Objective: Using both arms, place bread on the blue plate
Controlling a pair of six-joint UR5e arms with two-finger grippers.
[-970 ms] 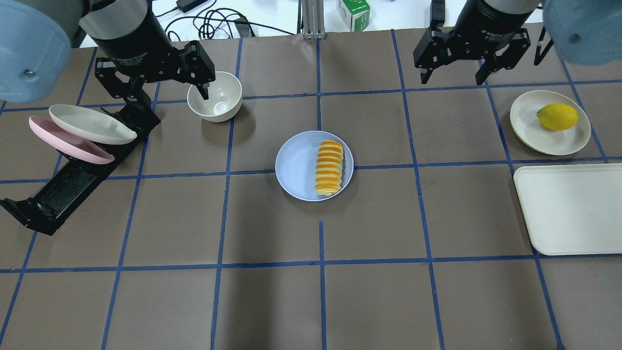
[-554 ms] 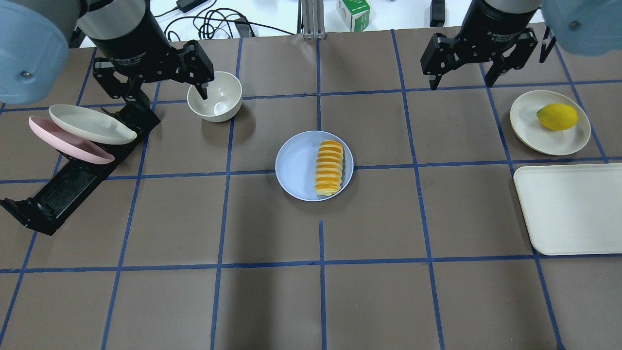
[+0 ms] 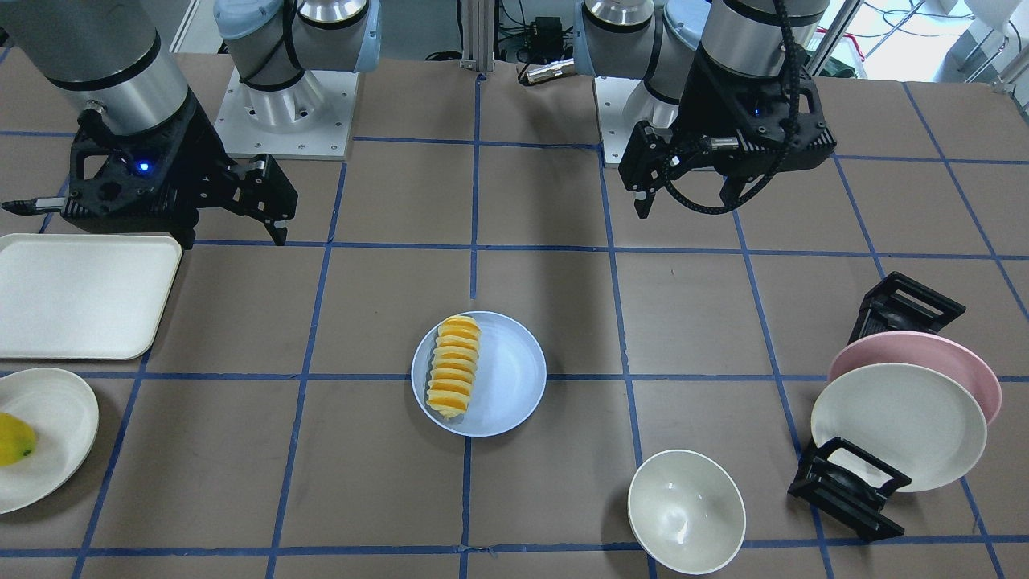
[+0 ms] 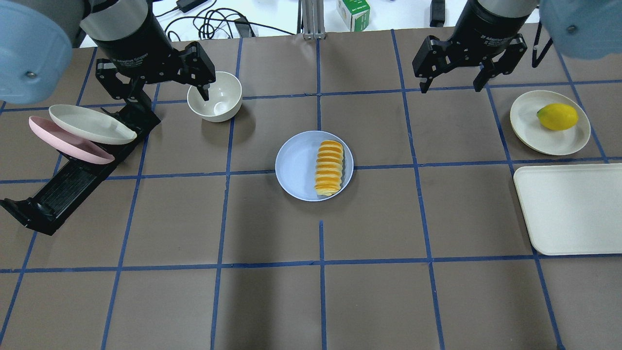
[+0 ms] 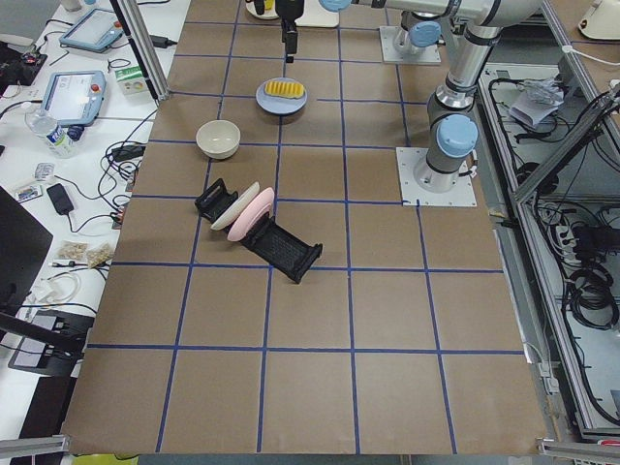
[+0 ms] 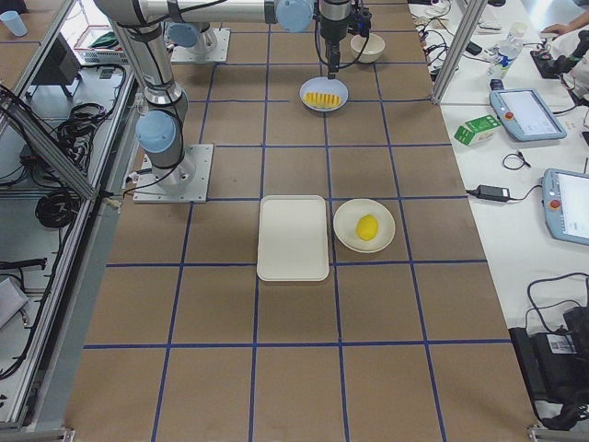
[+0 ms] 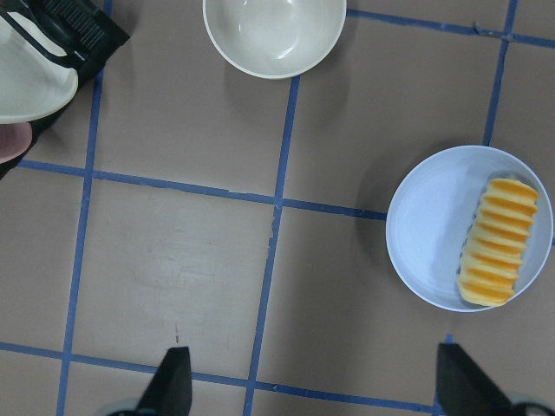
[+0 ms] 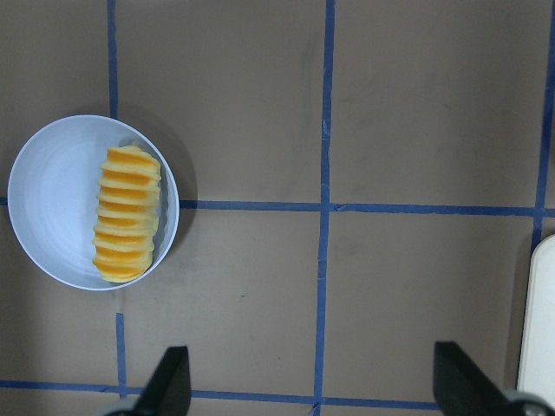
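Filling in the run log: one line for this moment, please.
bread: on blue plate | left claw: open | right claw: open

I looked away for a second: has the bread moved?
No. The bread still lies on the blue plate's right half in the overhead view, its middle level with the same blue tape line.

Seen from overhead, white lettering runs across the black body of the right pincer (image 4: pixel 451 86). It reads "2F Adaptive Gripper", with the last letters faint. The same line of lettering sits on the black body of the left pincer (image 4: pixel 166 92), where only "Adaptive Gripper" can be made out. A green and white carton (image 4: pixel 353 13) beyond the far edge of the table (image 4: pixel 311 296) carries print too small to read.
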